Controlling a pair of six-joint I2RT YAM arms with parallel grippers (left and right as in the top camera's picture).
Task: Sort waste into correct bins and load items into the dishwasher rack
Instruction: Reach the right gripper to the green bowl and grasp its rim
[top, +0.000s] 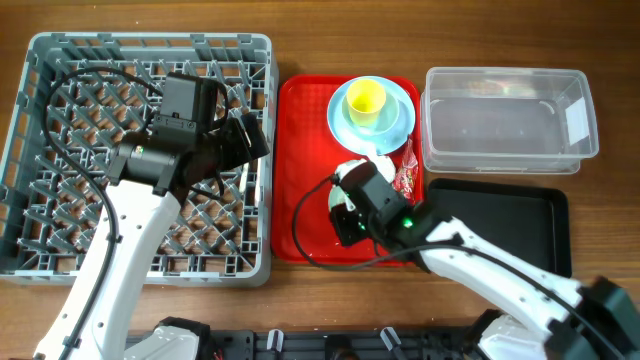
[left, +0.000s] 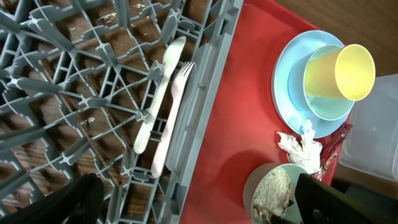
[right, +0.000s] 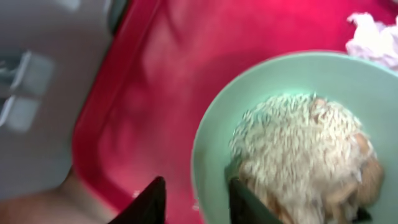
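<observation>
My right gripper (right: 199, 199) straddles the rim of the mint-green bowl (right: 211, 143), one finger outside and one inside against the pale food crumbs (right: 298, 149). A gap still shows at the outer finger. The bowl sits on the red tray (top: 305, 180), near the white napkin (left: 301, 146) and the red-and-white wrapper (top: 408, 178). My left gripper (left: 208, 205) hangs wide open over the right edge of the dishwasher rack (top: 150, 42), holding nothing. A white knife (left: 158, 93) and fork (left: 176, 118) lie in the rack.
The yellow cup (top: 366, 98) lies in the pale blue-white bowl (top: 388, 122) on the pale blue plate (top: 340, 122) at the tray's back. The clear tub (top: 505, 72) stands at the back right, the black tray (top: 500, 225) in front of it.
</observation>
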